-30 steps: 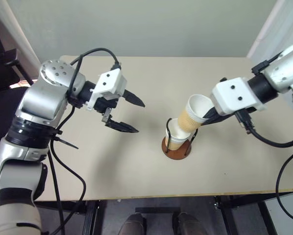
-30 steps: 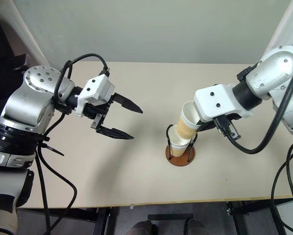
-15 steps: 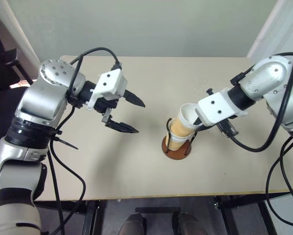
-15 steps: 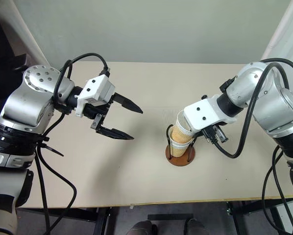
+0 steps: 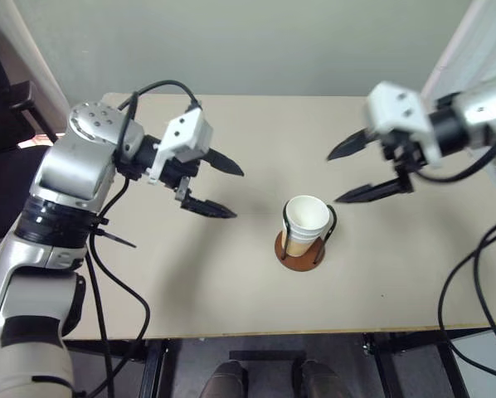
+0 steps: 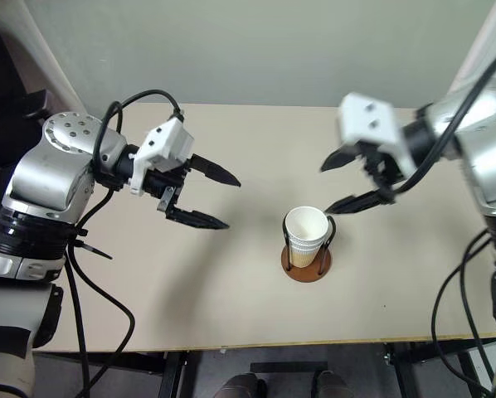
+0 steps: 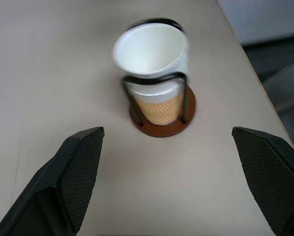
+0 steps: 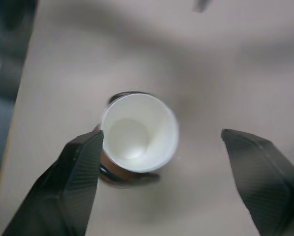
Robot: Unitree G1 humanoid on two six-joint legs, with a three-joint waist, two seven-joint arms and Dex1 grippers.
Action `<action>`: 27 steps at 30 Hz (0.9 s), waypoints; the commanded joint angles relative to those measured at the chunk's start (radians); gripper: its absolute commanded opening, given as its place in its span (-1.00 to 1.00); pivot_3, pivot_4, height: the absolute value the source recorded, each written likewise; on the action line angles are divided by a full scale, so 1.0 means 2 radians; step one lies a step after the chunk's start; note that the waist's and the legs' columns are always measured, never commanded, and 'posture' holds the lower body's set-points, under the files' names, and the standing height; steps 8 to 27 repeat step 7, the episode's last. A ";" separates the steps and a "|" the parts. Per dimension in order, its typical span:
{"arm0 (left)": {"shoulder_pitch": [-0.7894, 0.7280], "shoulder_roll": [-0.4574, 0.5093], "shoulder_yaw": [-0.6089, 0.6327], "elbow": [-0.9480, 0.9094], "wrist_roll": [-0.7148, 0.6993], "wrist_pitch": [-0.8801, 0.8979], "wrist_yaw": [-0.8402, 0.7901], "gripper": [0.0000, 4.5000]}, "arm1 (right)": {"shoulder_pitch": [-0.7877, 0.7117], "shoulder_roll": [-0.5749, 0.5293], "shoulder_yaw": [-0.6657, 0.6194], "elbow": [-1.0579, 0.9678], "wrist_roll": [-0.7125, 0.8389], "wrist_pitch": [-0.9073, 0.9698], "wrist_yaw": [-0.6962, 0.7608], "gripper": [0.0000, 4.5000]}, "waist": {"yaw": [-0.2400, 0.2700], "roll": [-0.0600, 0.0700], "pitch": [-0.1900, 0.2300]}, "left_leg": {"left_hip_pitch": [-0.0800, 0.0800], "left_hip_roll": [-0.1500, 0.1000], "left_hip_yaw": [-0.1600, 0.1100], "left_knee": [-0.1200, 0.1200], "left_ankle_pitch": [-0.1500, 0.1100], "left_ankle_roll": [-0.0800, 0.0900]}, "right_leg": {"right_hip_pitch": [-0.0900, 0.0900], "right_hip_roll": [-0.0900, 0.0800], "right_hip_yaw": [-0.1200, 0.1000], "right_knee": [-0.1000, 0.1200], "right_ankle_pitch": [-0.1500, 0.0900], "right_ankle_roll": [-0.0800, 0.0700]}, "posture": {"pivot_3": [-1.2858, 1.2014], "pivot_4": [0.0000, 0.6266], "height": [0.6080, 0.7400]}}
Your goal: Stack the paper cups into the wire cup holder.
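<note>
Paper cups (image 5: 307, 220) nested in wire cup holder (image 5: 299, 251), mid-worktop. Light, crushable; best pinched gently at the rim. Left gripper (image 5: 223, 186) and right gripper (image 5: 357, 172) fingers spread, empty.

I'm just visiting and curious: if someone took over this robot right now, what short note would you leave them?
Left gripper: open, empty, above the table, to the left of the holder.
Right gripper: open, empty, up and to the right of the holder.
Paper cups: nested upright in the wire cup holder near the table's middle; the left wrist view shows at least two rims, so the exact count is unclear.
Done: the stack sits in the holder, free of both grippers.
Left: I see no loose cups on the table, so probably only checking the stack is seated.
</note>
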 commanded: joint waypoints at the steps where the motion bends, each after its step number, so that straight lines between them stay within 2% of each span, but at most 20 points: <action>1: -0.010 0.008 0.044 0.029 -0.004 0.022 0.028 1.00 | 0.037 -0.025 -0.077 0.006 0.034 0.058 -0.037 0.68 | 0.000 0.000 0.000 | 0.000 0.000 0.000 0.000 0.000 0.000 | 0.000 0.000 0.000 0.000 0.000 0.000 | 0.03 -0.52 1.00; 7: 0.031 0.030 0.077 0.075 0.014 0.023 0.068 1.00 | 0.168 -0.039 -0.166 -0.034 0.053 0.087 -0.113 0.68 | 0.000 0.000 0.000 | 0.001 0.000 0.000 -0.005 0.002 -0.003 | -0.001 0.000 0.000 0.000 0.000 0.000 | 0.03 -0.52 1.00; 27: 0.031 0.030 0.077 0.075 0.014 0.023 0.068 1.00 | 0.168 -0.039 -0.166 -0.034 0.053 0.087 -0.113 0.68 | 0.000 0.000 0.000 | 0.001 0.000 0.000 -0.005 0.002 -0.003 | -0.001 0.000 0.000 0.000 0.000 0.000 | 0.03 -0.52 1.00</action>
